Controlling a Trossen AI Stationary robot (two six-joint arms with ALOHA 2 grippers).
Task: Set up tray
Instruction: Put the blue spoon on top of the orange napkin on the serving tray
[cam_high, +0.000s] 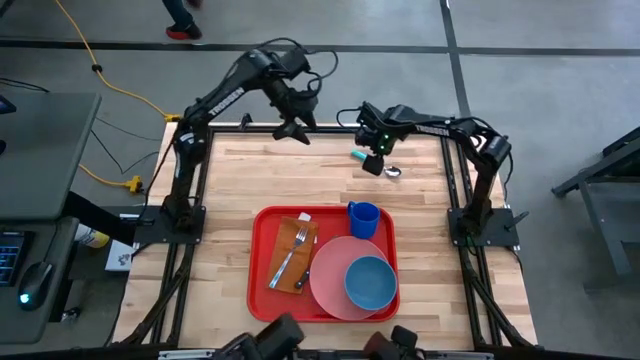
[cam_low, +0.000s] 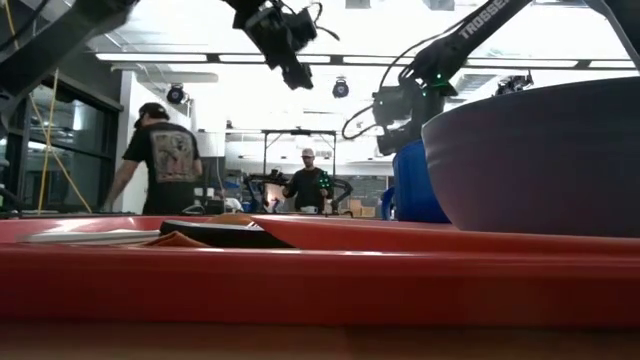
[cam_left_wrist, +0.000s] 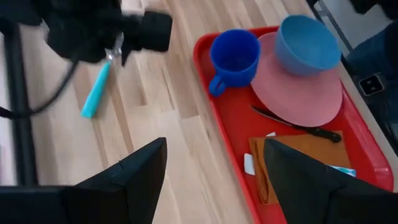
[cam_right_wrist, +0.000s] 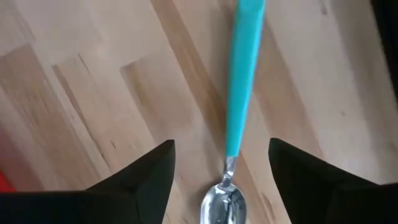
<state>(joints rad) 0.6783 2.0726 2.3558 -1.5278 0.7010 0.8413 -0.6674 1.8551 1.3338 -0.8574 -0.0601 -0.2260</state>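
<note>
Looking at this, the step in hand seems to be grabbing the teal-handled metal spoon (cam_right_wrist: 239, 93), the one piece not yet on the large red plastic rectangular tray (cam_high: 323, 262). That tray sits on the light wooden table (cam_high: 250, 175) at the near edge, carrying a round pink plate (cam_high: 335, 285), a light blue bowl (cam_high: 370, 282), a dark blue mug (cam_high: 364, 218) and a brown napkin (cam_high: 293, 255) with a fork (cam_high: 290, 258) on it. The spoon lies well beyond the tray's far edge, on bare wood.

The right pincer (cam_right_wrist: 221, 165) hovers right over the spoon, jaws spread wide, holding nothing. I'd say drop straight down so the fingers straddle the thin neck or lower handle, squarely across it, then close gently; a skewed pinch could flick it away. The left pincer (cam_left_wrist: 214, 165) is on the move, wide open and empty, raised beyond the tray's far-left corner.
</note>
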